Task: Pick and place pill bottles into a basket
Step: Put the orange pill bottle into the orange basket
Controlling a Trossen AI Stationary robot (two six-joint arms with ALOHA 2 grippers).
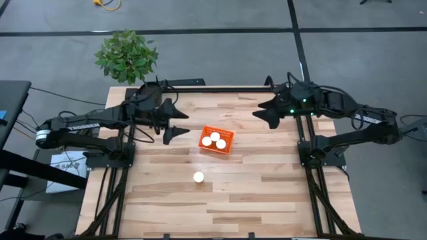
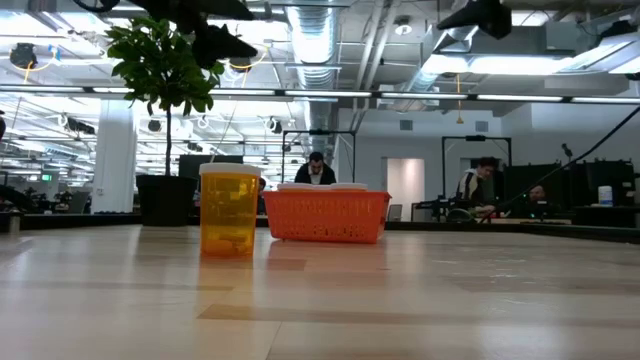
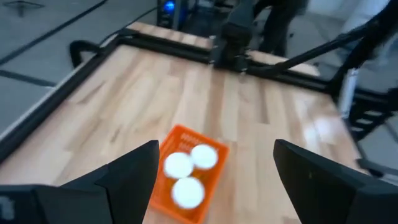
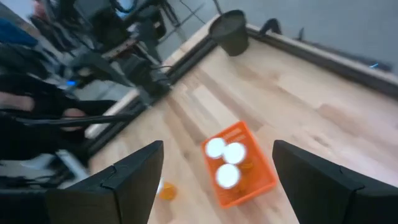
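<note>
The orange basket [image 1: 216, 140] stands near the table's middle with three white-capped pill bottles [image 1: 215, 141] inside; it also shows in the left wrist view [image 3: 186, 174] and the right wrist view [image 4: 239, 163]. A fourth bottle [image 1: 198, 177], amber with a white cap, stands upright on the table nearer the front edge [image 2: 229, 210]. My left gripper [image 1: 181, 123] hangs open and empty left of the basket, above the table. My right gripper [image 1: 261, 110] hangs open and empty right of the basket.
A potted plant [image 1: 127, 57] stands on the table's far left corner, its dark pot [image 4: 231, 31] by the edge. Bare wooden tabletop [image 1: 267, 187] lies around the lone bottle. People and equipment show in the room behind [image 2: 316, 170].
</note>
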